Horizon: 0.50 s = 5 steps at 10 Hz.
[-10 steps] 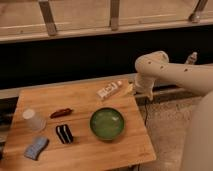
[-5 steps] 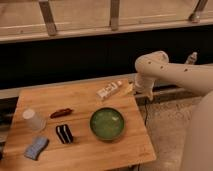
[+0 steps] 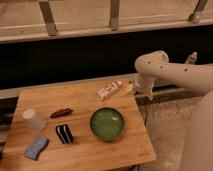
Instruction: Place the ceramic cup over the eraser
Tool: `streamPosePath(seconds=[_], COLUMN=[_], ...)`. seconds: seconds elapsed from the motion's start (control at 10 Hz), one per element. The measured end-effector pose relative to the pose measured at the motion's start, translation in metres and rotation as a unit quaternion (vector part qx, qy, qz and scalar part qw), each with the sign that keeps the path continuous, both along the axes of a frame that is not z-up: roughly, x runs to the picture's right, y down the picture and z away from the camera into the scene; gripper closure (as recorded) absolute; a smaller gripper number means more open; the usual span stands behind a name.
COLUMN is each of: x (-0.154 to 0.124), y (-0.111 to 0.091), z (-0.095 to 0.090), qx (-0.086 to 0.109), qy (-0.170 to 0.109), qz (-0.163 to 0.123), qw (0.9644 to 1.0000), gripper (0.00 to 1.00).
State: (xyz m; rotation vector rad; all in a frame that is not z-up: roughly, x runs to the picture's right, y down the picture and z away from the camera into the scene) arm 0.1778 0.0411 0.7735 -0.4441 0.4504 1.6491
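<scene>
The small white ceramic cup (image 3: 32, 120) stands upside down near the left edge of the wooden table (image 3: 80, 100). The eraser (image 3: 64, 134), a black block with white stripes, lies to the right of the cup and slightly nearer the front. Cup and eraser are apart. My white arm comes in from the right. My gripper (image 3: 131, 90) is at the table's back right corner, far from both the cup and the eraser, and it holds neither.
A green round bowl (image 3: 107, 123) sits right of centre. A dark red elongated piece (image 3: 61, 112) lies behind the eraser. A blue-grey wavy pad (image 3: 36, 147) lies at the front left. A white packet (image 3: 109, 91) lies near the gripper. A dark wall runs behind the table.
</scene>
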Motion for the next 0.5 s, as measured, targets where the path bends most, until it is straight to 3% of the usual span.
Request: streamPosePath(seconds=[0.2, 0.4, 0.5], x=[-0.011, -0.042, -0.071], y=[-0.025, -0.048, -0.06], z=[0.001, 0.0, 0.001], qx=[0.016, 0.027, 0.034], qy=[-0.014, -0.031, -0.045], qz=[-0.019, -0.043, -0.067], qw=[0.9996, 0.9982, 0.9962], gripper=[0.2, 0.2, 0.2])
